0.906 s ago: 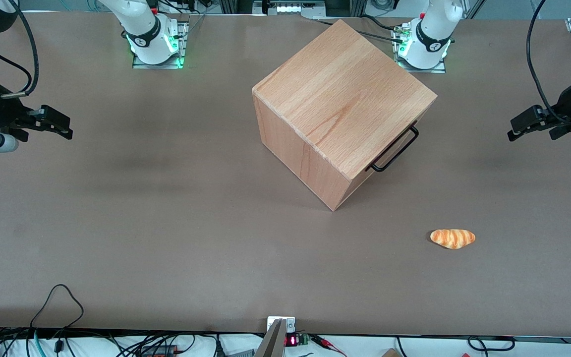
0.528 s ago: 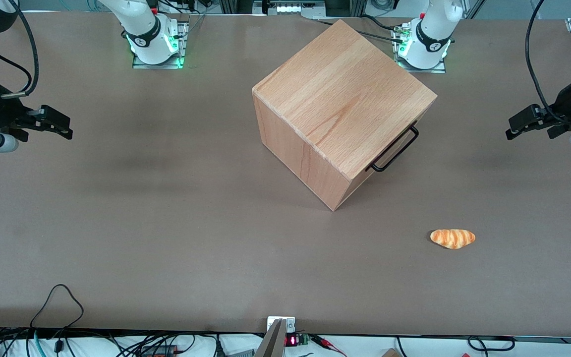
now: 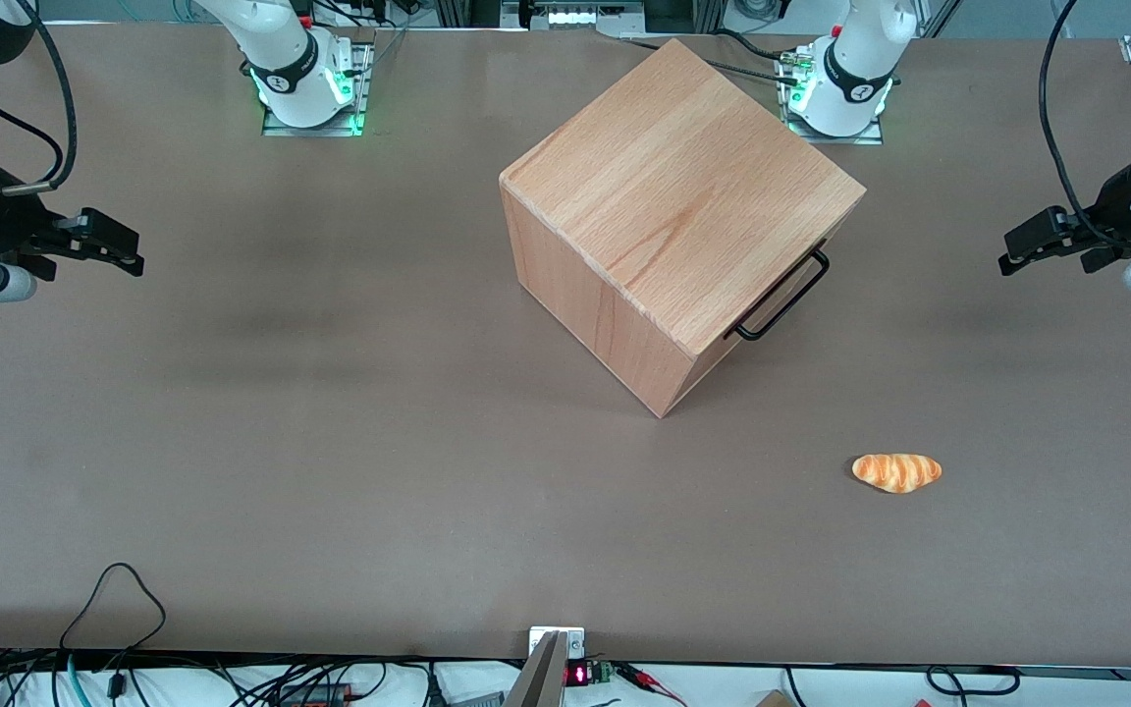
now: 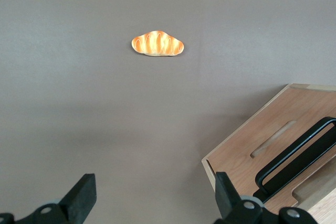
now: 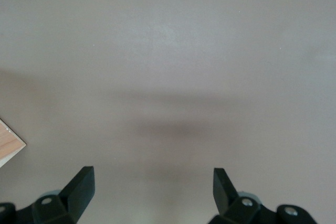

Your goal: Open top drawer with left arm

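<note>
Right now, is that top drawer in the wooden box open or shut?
Shut. The top drawer sits flush in the cube, its handle untouched; the left arm's gripper, fingers open, hovers well off toward its table end.

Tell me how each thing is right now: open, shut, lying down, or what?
top drawer: shut, flush with the cube.
black handle: untouched, nothing gripping it.
left arm's gripper: fingers open, empty, hovering apart from the cube, toward the working arm's end.
bread roll: lying flat on the table.
</note>
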